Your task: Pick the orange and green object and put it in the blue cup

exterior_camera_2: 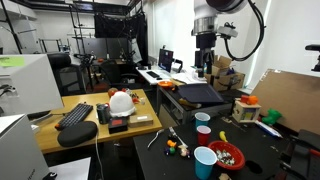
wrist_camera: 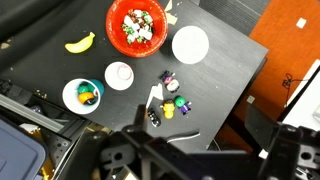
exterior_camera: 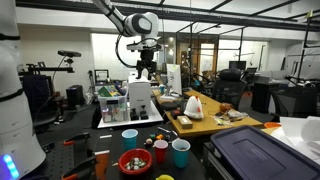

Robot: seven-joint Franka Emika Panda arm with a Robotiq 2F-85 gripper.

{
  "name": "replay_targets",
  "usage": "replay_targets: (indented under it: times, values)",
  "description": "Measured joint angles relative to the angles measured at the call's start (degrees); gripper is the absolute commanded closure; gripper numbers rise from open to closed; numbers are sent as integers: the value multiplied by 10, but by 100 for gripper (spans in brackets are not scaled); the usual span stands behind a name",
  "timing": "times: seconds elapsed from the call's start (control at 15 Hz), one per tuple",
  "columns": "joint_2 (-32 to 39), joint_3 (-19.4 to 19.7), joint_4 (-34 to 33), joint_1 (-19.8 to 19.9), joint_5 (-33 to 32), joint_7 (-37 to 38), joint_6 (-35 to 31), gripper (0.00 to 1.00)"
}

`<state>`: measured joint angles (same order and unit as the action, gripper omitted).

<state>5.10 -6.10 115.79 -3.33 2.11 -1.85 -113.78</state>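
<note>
The orange and green object [wrist_camera: 88,97] is being shown only in the wrist view, where it is lying inside the blue cup [wrist_camera: 64,92] near the left edge of the black counter [wrist_camera: 225,75]. In both exterior views the cup walls are hiding it, so its position cannot be checked there. Just beside the blue cup a small red cup [wrist_camera: 119,75] is standing. Farther up, a red bowl [wrist_camera: 137,27] of mixed pieces is being cut off by the top of the frame. A yellow banana [wrist_camera: 80,42] is lying to the bowl's left and a larger blue cup [wrist_camera: 190,44] to its right. A few small toys [wrist_camera: 174,102], among them purple, green and yellow figures, are scattered mid-counter. The fingers [wrist_camera: 120,158] are being seen only as dark, blurred shapes along the bottom edge, well above the counter. Nothing is being seen in their grasp, and they are fully open.
</note>
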Motion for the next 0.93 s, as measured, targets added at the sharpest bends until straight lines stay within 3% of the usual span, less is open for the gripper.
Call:
replay_targets:
  times: [0.47, 0.93]
  values:
    - [-76, -2, 40, -23, -19, 69, -25, 0]
    - [-82, -2, 38, -26, 2, 78, -6, 0]
